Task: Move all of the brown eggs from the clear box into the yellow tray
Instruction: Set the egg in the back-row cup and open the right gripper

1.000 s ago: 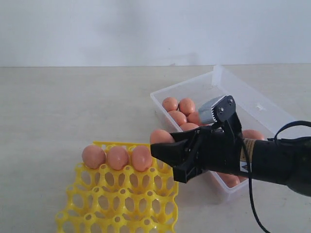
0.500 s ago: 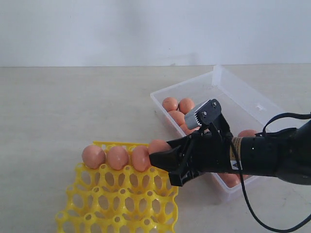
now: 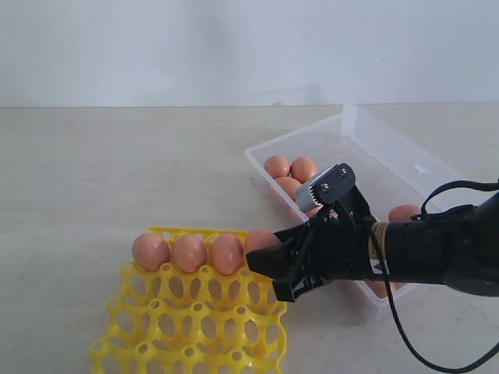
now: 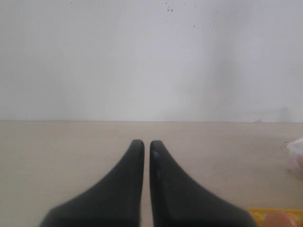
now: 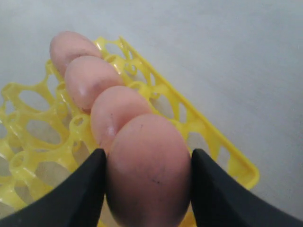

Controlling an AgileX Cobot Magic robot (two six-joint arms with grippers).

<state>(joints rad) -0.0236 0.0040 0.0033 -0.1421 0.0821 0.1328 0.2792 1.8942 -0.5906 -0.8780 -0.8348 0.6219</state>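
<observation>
My right gripper [image 5: 147,158] is clamped wide around a brown egg [image 3: 260,238], its long axis along the fingers, right over the yellow tray's [image 3: 195,327] far-edge row, beside three seated eggs [image 3: 189,252]

Count on the table: one yellow tray [image 3: 195,315], one clear box [image 3: 405,156]. Along the tray's far edge sit three brown eggs [image 3: 189,252], with a fourth egg [image 3: 261,238] clamped in the right gripper [image 5: 147,153]. In the box, at least five eggs show; the arm [image 3: 437,253] covers part of it.
</observation>
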